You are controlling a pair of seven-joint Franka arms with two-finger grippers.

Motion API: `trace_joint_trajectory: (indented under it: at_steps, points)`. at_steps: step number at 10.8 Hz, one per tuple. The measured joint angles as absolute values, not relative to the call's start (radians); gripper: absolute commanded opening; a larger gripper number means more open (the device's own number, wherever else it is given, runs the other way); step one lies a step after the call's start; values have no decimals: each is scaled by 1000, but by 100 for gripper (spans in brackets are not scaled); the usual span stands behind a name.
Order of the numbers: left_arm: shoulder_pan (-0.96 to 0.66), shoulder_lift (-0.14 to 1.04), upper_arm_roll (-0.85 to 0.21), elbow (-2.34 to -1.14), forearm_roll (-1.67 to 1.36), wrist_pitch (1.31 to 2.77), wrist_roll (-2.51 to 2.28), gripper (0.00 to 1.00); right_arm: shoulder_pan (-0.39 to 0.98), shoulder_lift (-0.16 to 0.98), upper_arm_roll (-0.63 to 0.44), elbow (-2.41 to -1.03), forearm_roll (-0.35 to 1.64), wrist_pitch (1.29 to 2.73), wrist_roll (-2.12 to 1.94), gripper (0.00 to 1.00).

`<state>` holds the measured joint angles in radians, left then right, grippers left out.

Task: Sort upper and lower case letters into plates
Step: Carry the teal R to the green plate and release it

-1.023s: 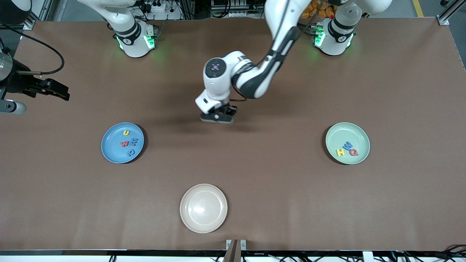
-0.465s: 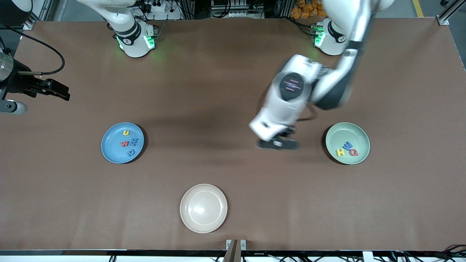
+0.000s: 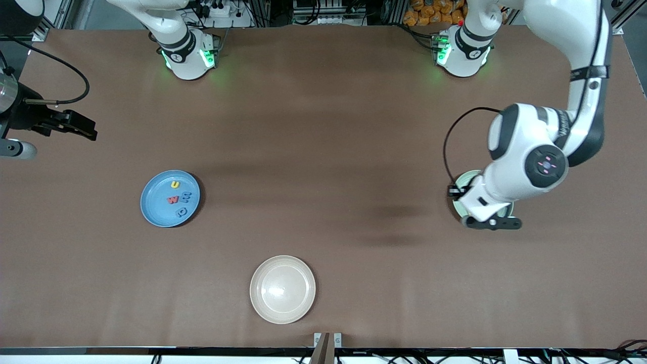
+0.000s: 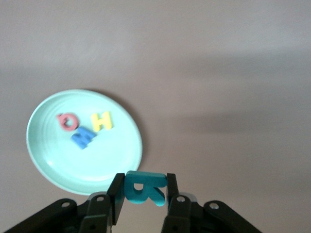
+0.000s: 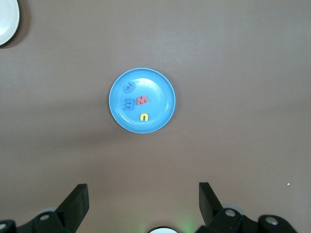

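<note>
My left gripper (image 4: pixel 144 189) is shut on a teal letter R (image 4: pixel 144 188), held flat between its fingers. In the front view the left gripper (image 3: pixel 491 222) hangs over the mint green plate (image 3: pixel 464 180), most of which the arm hides. The left wrist view shows that mint plate (image 4: pixel 48 160) holding a red Q (image 4: pixel 67 122), a yellow H (image 4: pixel 101 121) and a blue W (image 4: pixel 83 137). The sky blue plate (image 3: pixel 154 207) toward the right arm's end holds several small letters. My right gripper (image 5: pixel 143 201) stands open and empty, high over the table, behind the blue plate (image 5: pixel 160 97) in the front view.
A beige cream plate (image 3: pixel 282 288) lies empty near the table's front edge, nearer the front camera than both other plates. My black right gripper juts over the table's edge at the right arm's end.
My left arm has swung from over the middle of the table toward its own end, and now hangs over the mint plate, its gripper still shut. The right arm has not moved.
</note>
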<state>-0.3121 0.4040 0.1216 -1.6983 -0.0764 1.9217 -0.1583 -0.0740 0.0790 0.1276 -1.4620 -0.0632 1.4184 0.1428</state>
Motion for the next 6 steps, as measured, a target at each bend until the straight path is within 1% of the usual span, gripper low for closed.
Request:
trace_joint_trajectory:
  at_steps: [1, 2, 3, 4, 6]
  points:
    - [-290, 405, 128, -1733, -76, 1923, -158, 27, -74, 79, 127, -1462, -63, 1420, 143, 100]
    - [-282, 406, 142, -1759, -76, 1925, -158, 46, -74, 79, 127, -1462, -63, 1420, 143, 100]
    - [-281, 409, 155, -1777, -76, 1929, -158, 72, -74, 79, 127, -1462, -63, 1421, 143, 100]
    - [-281, 416, 168, -1787, -76, 1934, -158, 100, -74, 79, 127, -1462, -63, 1421, 143, 100]
    - [-282, 422, 190, -1787, -76, 1943, -157, 100, -74, 79, 127, -1462, -63, 1421, 143, 100]
